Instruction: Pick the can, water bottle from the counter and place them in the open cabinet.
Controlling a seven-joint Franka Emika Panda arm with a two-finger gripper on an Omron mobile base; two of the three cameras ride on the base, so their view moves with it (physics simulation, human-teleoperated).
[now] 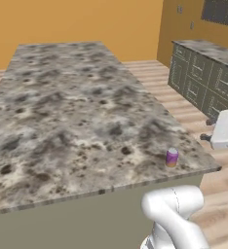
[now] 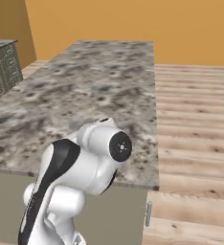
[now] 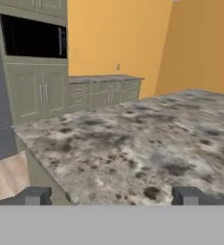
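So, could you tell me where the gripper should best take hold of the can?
Probably around the middle of the can, jaws either side of its round body, coming in level from the near counter edge: it stands upright there, with nothing beside it.

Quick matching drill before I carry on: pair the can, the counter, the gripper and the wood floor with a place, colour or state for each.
Things:
1. can
2. counter
3. gripper
4. wood floor

Descriptions:
A. light planks beside the slab
B. jaws spread wide, nothing between them
C. grey-brown speckled stone
D. upright near the counter's near corner, purple-magenta with an orange band

Pairs: 1-D, 2-C, 3-B, 4-A
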